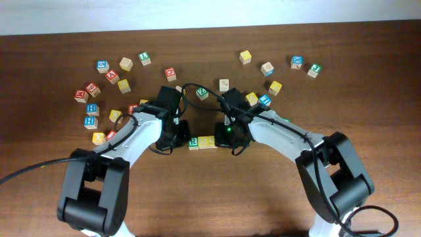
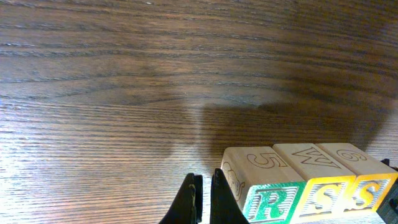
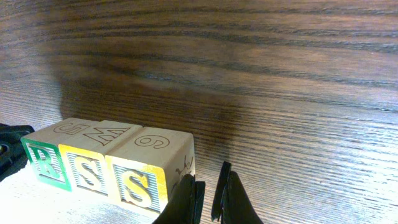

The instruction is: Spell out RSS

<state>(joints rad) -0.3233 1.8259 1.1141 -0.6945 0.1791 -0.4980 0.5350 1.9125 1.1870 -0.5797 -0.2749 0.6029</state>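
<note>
Seemingly we were finishing: R cube [image 2: 268, 204], middle S cube [image 2: 323, 199] and end S cube [image 2: 367, 194] sat touching in a row between our left gripper [image 2: 204, 190] and right gripper [image 3: 208, 190], both pinched closed and empty. Next we needed to back off without nudging.

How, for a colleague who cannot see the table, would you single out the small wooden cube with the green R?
On the dark wooden table, look between the left gripper and the right gripper, where three small wooden cubes form a short touching row. The green R cube is the end one beside the left gripper. Its face is green-framed; the other two show yellow S faces.
</note>
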